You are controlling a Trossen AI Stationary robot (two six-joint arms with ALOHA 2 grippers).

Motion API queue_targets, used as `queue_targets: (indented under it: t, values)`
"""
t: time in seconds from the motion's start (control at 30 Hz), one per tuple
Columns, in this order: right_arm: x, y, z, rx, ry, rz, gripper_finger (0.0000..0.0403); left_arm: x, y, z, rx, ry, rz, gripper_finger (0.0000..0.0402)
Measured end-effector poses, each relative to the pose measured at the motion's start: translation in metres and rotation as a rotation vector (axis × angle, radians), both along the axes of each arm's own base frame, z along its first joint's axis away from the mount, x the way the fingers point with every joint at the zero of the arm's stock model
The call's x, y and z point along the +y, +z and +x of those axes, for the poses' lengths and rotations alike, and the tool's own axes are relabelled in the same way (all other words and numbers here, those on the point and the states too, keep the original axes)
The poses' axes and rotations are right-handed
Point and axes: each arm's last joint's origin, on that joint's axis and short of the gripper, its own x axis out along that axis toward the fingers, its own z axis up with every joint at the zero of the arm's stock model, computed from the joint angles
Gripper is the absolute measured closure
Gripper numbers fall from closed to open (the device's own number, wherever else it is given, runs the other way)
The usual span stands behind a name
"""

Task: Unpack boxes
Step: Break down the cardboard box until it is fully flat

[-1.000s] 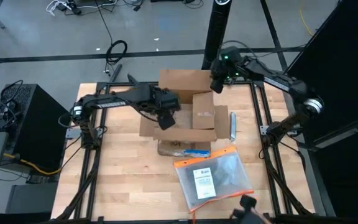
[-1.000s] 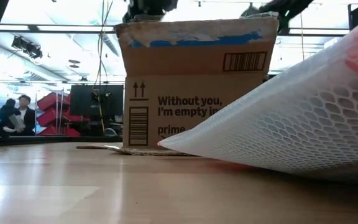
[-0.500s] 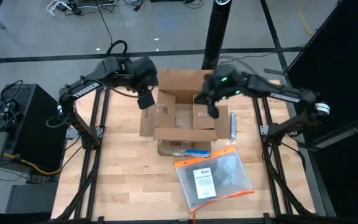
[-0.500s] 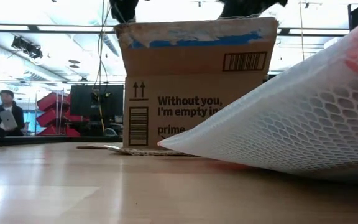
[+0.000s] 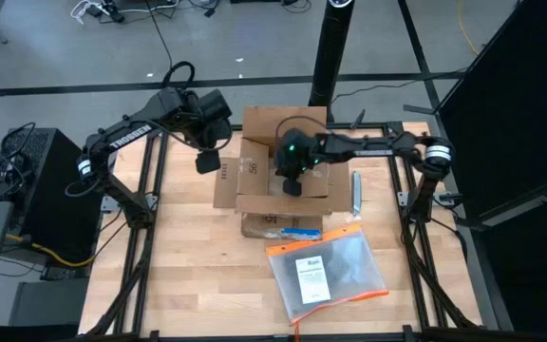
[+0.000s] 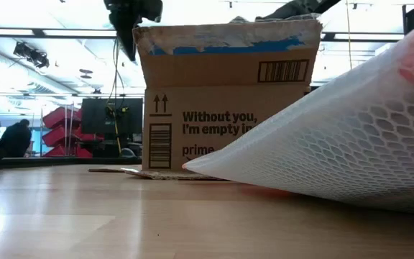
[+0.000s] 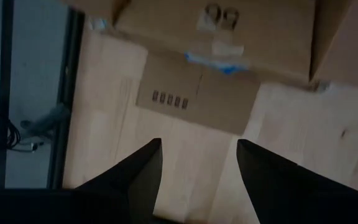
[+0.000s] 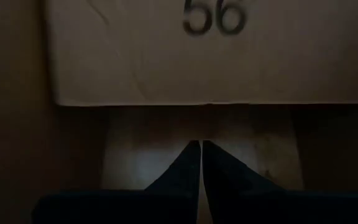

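Box (image 5: 283, 176) position: the brown cardboard box stands upright near the middle of the tabletop (image 5: 188, 275), side flaps leaning inward, its printed side facing the low camera. A flat clear pouch (image 5: 329, 271) with an orange edge lies on the tabletop on the near side of the box, and a slim light-coloured object (image 5: 356, 193) lies beside the box on the right arm's side.

Your right gripper (image 5: 292, 180) is inside the open box. Its fingers (image 8: 191, 171) are pressed together with nothing between them, pointing at the bare cardboard floor below a flap printed "56". The right wrist view shows no contents in that part of the interior.

Your left gripper (image 5: 207, 161) hangs outside the box on the left arm's side, just beside the outer flap. Its fingers (image 7: 135, 171) are spread and hold nothing.

Hazards from this state:

- Descending further with pressed-together fingers may ram the box floor and shove the box across the tabletop; nothing restrains it.
- Spreading the fingers close to a wall or flap may snag the cardboard and lift or tip the box.
- Withdrawing sideways may catch a raised flap.
- Moving the left gripper inward may strike the outer flap and shift the box under the right gripper.
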Motion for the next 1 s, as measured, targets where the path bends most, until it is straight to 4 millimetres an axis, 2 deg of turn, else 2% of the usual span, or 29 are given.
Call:
queue_targets:
  t: [0.2, 0.43, 0.7, 0.77, 0.9, 1.0]
  values:
    - [0.003, -0.028, 0.022, -0.039, -0.020, -0.004, 0.0403, -0.006, -0.001, -0.011, -0.039, 0.045, 0.000, 0.0204]
    - [0.023, 0.014, 0.042, -0.320, 0.066, -0.018, 0.0403, -0.016, 0.019, -0.021, -0.136, 0.101, 0.004, 0.0204]
    - [0.049, 0.065, 0.056, -0.638, 0.178, -0.026, 0.0403, -0.028, 0.041, -0.036, -0.249, 0.160, -0.001, 0.0204]
    - [0.048, 0.065, 0.063, -0.667, 0.191, -0.024, 0.0403, -0.031, 0.051, -0.039, -0.288, 0.160, 0.007, 0.0204]
    - [0.043, 0.041, 0.074, -0.565, 0.169, -0.008, 0.0403, -0.037, 0.071, -0.050, -0.334, 0.186, 0.006, 0.0204]
    - [0.039, 0.047, 0.073, -0.510, 0.170, -0.013, 0.0403, -0.042, 0.076, -0.059, -0.360, 0.235, -0.045, 0.0204]
